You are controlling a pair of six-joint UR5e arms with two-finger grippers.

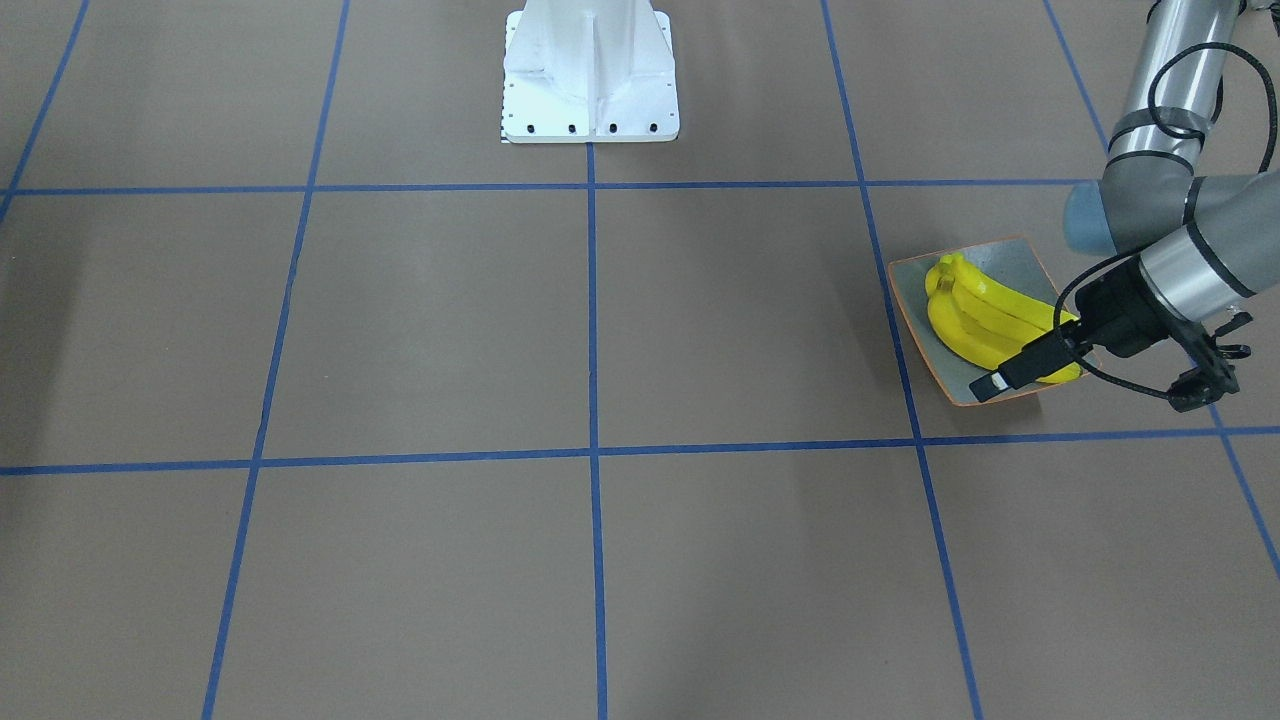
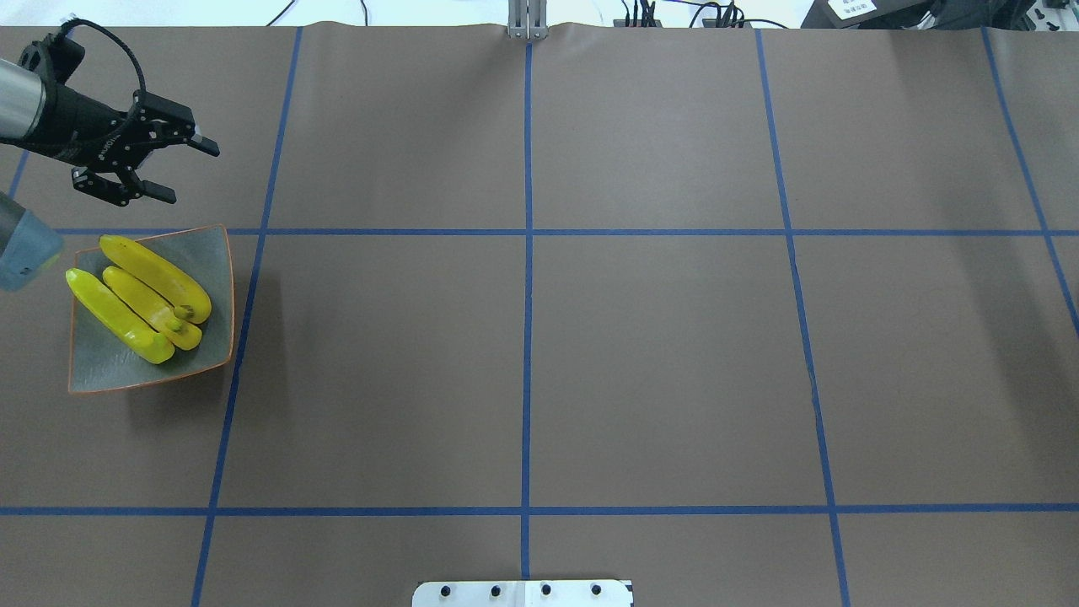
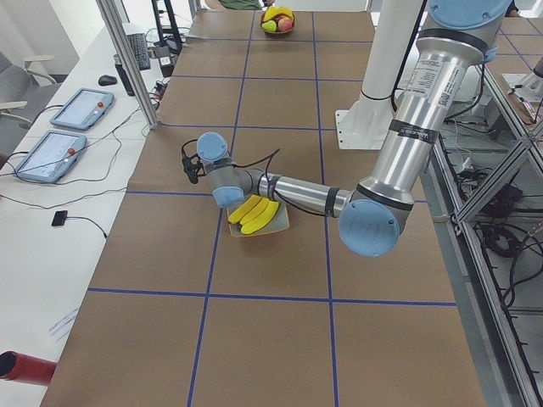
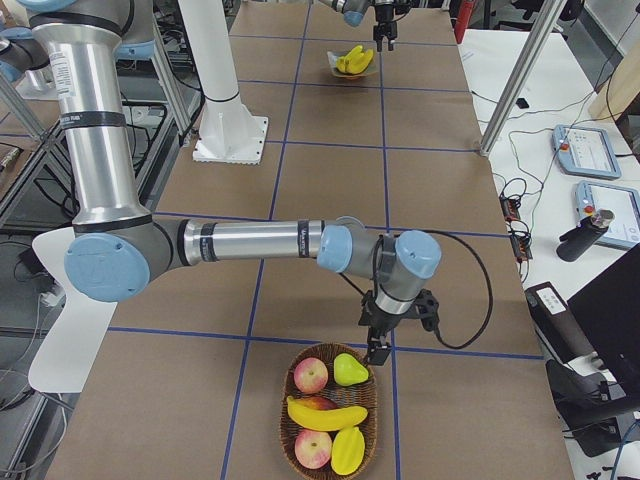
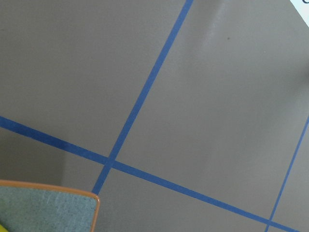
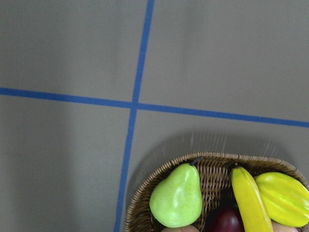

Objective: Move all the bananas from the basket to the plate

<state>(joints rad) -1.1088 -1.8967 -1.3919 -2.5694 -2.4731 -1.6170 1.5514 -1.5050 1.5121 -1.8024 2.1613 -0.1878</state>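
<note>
Three yellow bananas (image 2: 139, 299) lie side by side on the grey-blue, orange-rimmed plate (image 2: 126, 371) at the table's left end. The same bananas (image 1: 985, 320) and plate (image 1: 1010, 262) show in the front view. My left gripper (image 2: 181, 173) hovers beyond the plate's far edge, open and holding nothing. A corner of the plate (image 5: 48, 210) shows in the left wrist view. One banana (image 6: 248, 200) lies in the wicker basket (image 6: 159, 180) at the table's right end. My right gripper (image 4: 393, 330) hangs just above the basket's rim (image 4: 290, 400); I cannot tell whether it is open or shut.
The basket also holds a green pear (image 6: 176, 198), a ridged yellow fruit (image 6: 282, 198), a dark red fruit (image 6: 224, 220) and apples (image 4: 311, 375). The white robot base (image 1: 590, 75) stands mid-table. Blue tape lines grid the brown table.
</note>
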